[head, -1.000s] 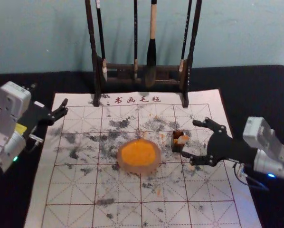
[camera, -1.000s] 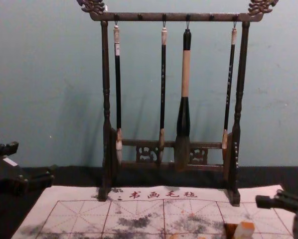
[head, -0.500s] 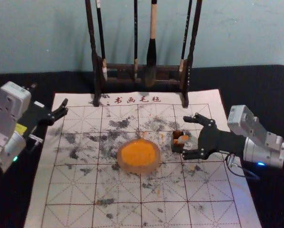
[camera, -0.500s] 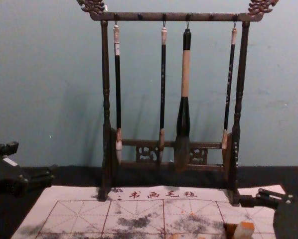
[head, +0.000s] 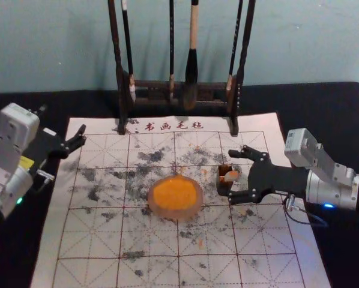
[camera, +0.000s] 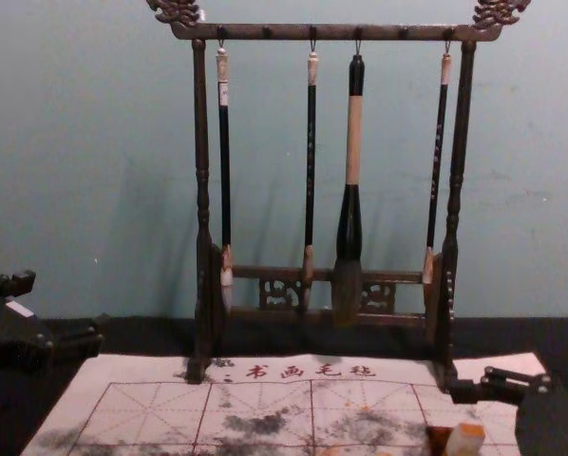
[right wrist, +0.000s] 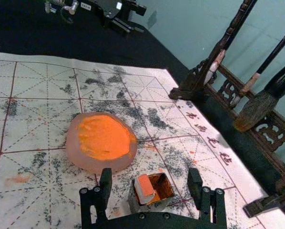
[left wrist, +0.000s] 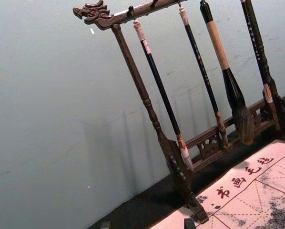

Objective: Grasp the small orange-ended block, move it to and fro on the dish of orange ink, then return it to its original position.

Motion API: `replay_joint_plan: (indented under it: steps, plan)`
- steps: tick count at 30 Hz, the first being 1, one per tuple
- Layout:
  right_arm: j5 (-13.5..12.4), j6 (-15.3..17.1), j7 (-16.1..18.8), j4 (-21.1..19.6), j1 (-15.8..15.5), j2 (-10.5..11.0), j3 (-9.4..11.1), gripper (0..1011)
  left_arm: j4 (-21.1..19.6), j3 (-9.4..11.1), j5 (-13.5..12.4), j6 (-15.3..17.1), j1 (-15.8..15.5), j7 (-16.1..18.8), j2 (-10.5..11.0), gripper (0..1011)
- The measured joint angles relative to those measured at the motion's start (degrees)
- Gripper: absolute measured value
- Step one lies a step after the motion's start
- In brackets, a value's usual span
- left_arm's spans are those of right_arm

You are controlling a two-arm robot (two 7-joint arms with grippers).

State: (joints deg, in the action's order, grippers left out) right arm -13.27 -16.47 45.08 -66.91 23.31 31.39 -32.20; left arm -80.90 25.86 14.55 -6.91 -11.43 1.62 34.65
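A pale wall point(head: 299, 42) stands behind a dark desk point(head: 332, 114); a gridded, ink-spotted mat point(head: 149, 243) lies there, a brush rack point(head: 114, 48) at its far edge. The right end effector point(head: 232, 175) is spread wide, and the small orange-ended block point(head: 229, 177) leans in an open box point(head: 224, 188) between its fingertips; the dish point(head: 174, 215) lies beyond. The left end effector point(head: 63, 119) is idle beside the mat, wide. The right wrist view shows the box's orange-stained inside; the chest view, the rack's carved top.

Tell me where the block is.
In the head view, the block leans in the box, to the right of the dish and near the open right hand.
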Motion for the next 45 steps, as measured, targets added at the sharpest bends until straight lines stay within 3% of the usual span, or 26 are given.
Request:
replay_joint_plan:
  steps: [13,27,38,45]
  plan:
    - [-2.77,2.74,2.07,0.28,0.5,0.11,-0.29,1000,0.0,0.0,0.0,0.0,0.0,0.0,0.0,1001]
    - [-2.68,2.7,2.09,0.22,0.5,0.11,-0.28,1000,0.0,0.0,0.0,0.0,0.0,0.0,0.0,1001]
    - [-2.63,2.6,2.05,0.22,0.46,0.11,-0.23,774,0.0,0.0,0.0,0.0,0.0,0.0,0.0,1001]
    - [-2.59,2.57,2.02,0.22,0.45,0.11,-0.23,513,0.0,0.0,0.0,0.0,0.0,0.0,0.0,1001]
